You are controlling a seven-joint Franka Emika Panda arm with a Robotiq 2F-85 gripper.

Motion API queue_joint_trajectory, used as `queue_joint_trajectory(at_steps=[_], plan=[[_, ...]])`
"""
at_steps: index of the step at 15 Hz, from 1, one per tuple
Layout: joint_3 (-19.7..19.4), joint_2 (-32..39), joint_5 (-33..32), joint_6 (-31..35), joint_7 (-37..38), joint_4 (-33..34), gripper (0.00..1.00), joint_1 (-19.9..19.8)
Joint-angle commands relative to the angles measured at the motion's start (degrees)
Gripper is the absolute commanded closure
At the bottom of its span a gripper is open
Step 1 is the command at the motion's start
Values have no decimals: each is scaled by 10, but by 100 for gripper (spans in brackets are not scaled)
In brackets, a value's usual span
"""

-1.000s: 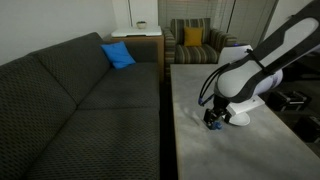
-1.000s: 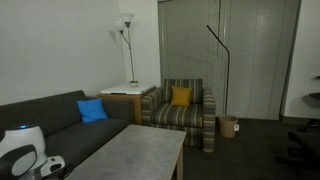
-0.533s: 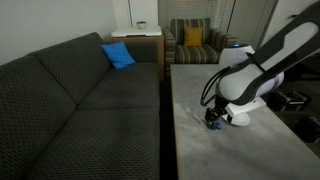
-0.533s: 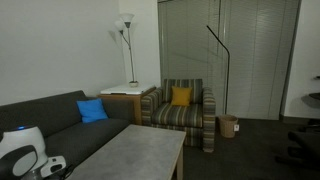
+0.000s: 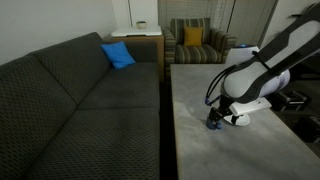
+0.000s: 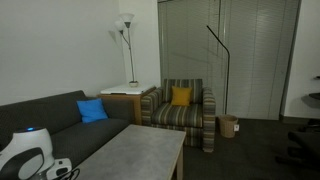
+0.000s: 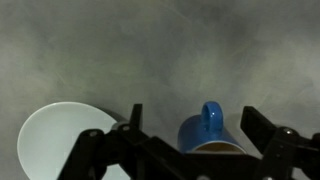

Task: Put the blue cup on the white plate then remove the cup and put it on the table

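Lying low left, the white plate rests on the grey table, at nine o'clock from the blue cup. The cup stands on the table, handle toward twelve, between the wide-spread jaws of the gripper, which grips nothing.

The blue cup stands upright on the mottled grey surface, its loop handle turned toward the top of the wrist view (a tan inside just shows at the rim). The white plate, round and flat, lies near it on the same surface, not touching.
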Motion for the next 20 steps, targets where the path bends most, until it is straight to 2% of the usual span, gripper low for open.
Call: queue_joint_trajectory(at_steps=[1,12,13,14,16,20], plan=[[14,0,14,21,-19,-10,0,-16],[-1,0,5,49,-6,-28,2,18],[-1,0,5,52,-6,-29,11,20],[-1,0,5,54,-7,-30,27,21],[-3,0,4,56,-7,-31,41,23],[-5,0,2,56,-6,-33,45,26]])
